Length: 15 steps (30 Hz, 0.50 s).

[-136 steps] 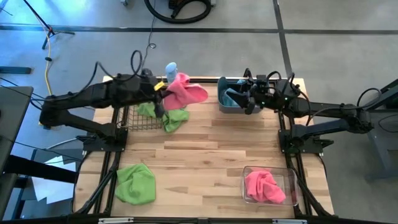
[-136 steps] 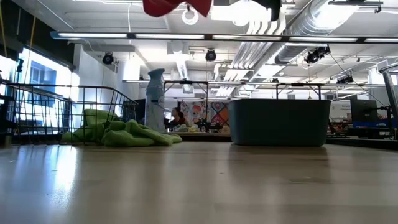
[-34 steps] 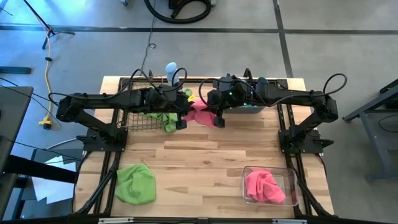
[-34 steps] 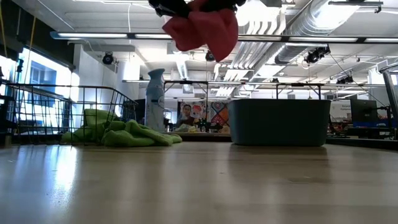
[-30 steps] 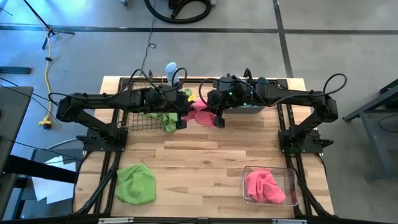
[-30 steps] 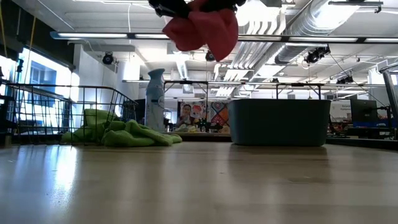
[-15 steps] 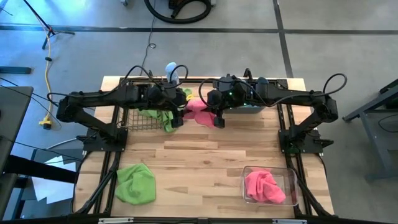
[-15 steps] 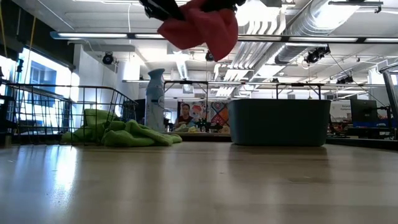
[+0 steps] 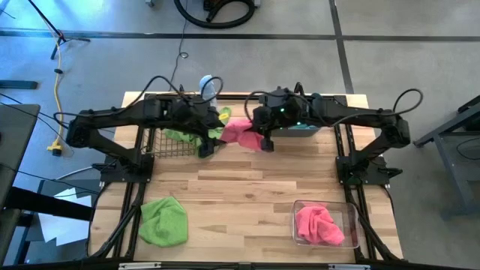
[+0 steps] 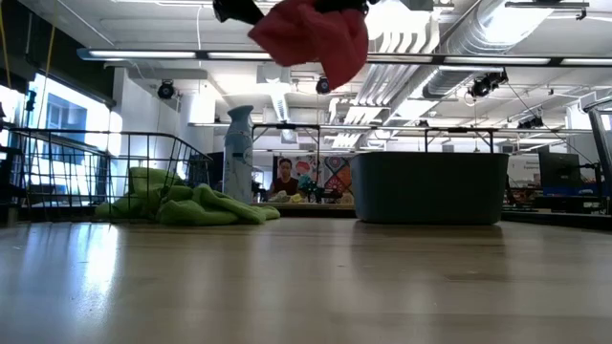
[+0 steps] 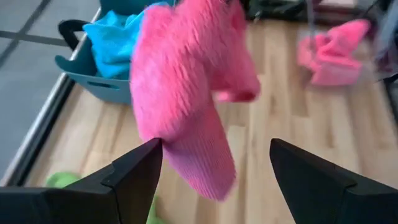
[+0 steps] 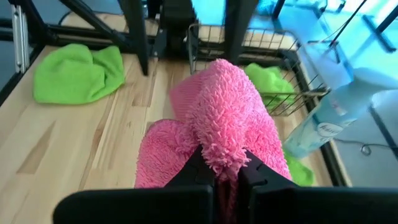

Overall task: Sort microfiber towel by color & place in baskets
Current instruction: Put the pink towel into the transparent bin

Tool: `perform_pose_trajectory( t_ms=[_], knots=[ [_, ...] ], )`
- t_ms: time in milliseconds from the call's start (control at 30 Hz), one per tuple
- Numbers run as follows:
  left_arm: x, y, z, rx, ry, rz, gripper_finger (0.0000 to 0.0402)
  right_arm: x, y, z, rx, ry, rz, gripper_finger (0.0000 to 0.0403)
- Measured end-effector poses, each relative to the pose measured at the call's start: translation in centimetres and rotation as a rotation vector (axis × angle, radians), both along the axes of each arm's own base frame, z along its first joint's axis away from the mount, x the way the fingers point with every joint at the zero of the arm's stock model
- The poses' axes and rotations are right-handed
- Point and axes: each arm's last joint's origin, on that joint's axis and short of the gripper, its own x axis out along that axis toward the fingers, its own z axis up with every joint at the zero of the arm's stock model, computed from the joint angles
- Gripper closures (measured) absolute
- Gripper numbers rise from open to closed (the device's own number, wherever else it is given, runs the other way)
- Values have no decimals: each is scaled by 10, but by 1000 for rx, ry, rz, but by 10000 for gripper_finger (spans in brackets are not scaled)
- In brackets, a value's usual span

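High view: both arms reach inward and meet over the table's far middle. The right gripper (image 9: 264, 142) is clenched on a pink towel (image 9: 240, 133); its fingertips are buried in the pile. The left gripper (image 9: 206, 146) is just beside that towel, over the black wire basket (image 9: 166, 142); most of the basket and its green towels (image 9: 180, 135) sit under the arm. The grey-blue tub (image 9: 300, 129) is almost wholly covered by the right arm. Loose green towel (image 9: 163, 220) lies at near left; the clear box (image 9: 325, 223) at near right holds a crumpled pink one.

Low view: pink towel hangs at the top edge, the right gripper's fingers just in view. Green cloths spill from the mesh basket beside a spray bottle (image 10: 238, 153); the tub is opaque, contents unseen.

Left wrist: dark fingers (image 11: 134, 171) spread wide, released, pink towel dangling between them, probably not touching. Blue towel (image 11: 115, 40) in the tub.

Right wrist: fingers pinch the fuzzy pink fold.
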Motion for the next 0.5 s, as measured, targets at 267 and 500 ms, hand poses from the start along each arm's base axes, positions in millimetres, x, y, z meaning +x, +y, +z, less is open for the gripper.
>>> perform_pose_trajectory(
  t_ms=[267, 500],
  knots=[
    [-30, -5, 15, 44, -81, 94, 117, -38, 0, 25, -4, -14, -15, 403],
    [-58, -4, 8, 46, -235, 224, 117, -74, 2, 43, 13, -20, -44, 403]
  ],
)
